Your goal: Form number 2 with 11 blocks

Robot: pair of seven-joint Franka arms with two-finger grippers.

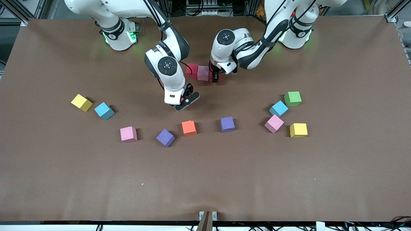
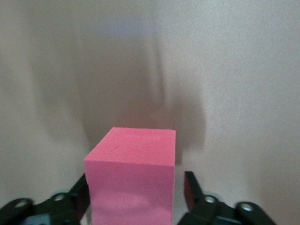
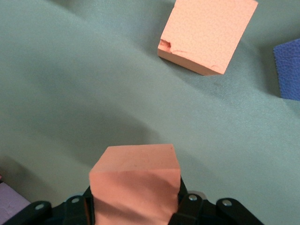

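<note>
A short row of blocks lies mid-table near the robots: a red block point(image 1: 192, 70), a pink block point(image 1: 203, 73) and a second red block point(image 2: 136, 154) at the end toward the left arm. My left gripper point(image 1: 215, 78) point(image 2: 137, 187) is down around that end block, open, with a gap showing beside one finger point(image 2: 191, 185). My right gripper point(image 1: 186, 100) point(image 3: 133, 199) hangs above the table, nearer the camera than the row, shut on an orange block point(image 3: 136, 180). Another orange block point(image 1: 188, 127) point(image 3: 208, 33) lies loose on the table.
Loose cubes lie in an arc nearer the camera: yellow point(image 1: 81, 102), light blue point(image 1: 104, 110), pink point(image 1: 128, 134), purple point(image 1: 165, 137), purple point(image 1: 227, 124) point(image 3: 288, 70). Toward the left arm's end lie pink point(image 1: 274, 123), light blue point(image 1: 278, 108), green point(image 1: 292, 98) and yellow point(image 1: 298, 130).
</note>
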